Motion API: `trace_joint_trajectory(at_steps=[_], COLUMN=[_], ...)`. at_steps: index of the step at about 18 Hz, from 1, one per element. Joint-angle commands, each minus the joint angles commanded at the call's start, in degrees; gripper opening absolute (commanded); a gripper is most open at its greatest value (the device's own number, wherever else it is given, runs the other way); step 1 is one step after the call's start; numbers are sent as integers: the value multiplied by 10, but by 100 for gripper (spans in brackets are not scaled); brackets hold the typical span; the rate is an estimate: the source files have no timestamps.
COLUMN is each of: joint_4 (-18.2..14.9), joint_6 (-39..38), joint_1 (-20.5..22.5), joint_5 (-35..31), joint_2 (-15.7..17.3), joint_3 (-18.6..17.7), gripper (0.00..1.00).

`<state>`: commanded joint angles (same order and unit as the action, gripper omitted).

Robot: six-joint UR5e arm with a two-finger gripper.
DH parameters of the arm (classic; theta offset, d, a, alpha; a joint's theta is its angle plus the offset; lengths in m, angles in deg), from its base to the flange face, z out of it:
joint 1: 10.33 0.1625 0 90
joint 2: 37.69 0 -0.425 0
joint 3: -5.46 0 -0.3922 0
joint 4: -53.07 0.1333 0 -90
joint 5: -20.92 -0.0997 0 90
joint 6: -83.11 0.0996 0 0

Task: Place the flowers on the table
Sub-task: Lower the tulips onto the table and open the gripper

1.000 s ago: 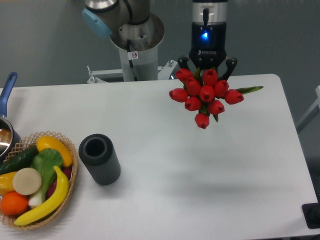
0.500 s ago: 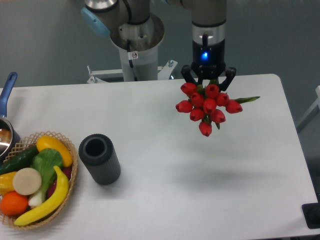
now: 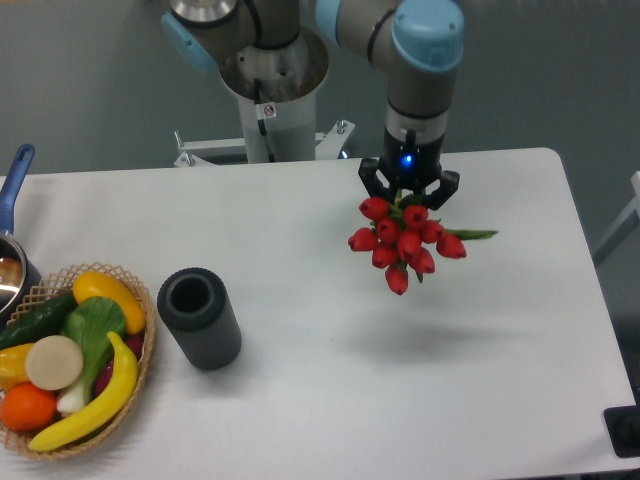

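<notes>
you have the flowers [image 3: 402,242] right of the cylinder [image 3: 199,318]; the basket [image 3: 70,362] sits at the table's [image 3: 300,220] left edge.

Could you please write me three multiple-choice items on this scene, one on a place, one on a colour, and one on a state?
1. Where does the wicker fruit basket stand on the table?
A. near left corner
B. far right corner
C. centre

2. What colour are the flowers?
A. yellow
B. white
C. red

3. What state are the flowers in?
A. lying flat on the table
B. held by the gripper above the table
C. standing in the dark cylinder

Answers:
1 A, the basket sits at the lower left edge.
2 C, every bloom is red.
3 B, the bunch hangs from the gripper with its shadow apart below.
</notes>
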<state>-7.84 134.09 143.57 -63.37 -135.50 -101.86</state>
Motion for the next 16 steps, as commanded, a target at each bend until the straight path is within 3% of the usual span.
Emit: trace_joint_trajectory(at_steps=[5, 12, 13, 15, 16], joint_4=[0, 2, 2, 9, 11], joint_6=[-26, -26, -25, -18, -12], joint_1=[-2, -9, -9, -9, -8], joint_5=[-1, 2, 2, 0, 0], joint_2=[-34, -55, -55, -57, -56], joint_3=[10, 15, 16, 16, 16], gripper=[41, 42, 49, 100, 100])
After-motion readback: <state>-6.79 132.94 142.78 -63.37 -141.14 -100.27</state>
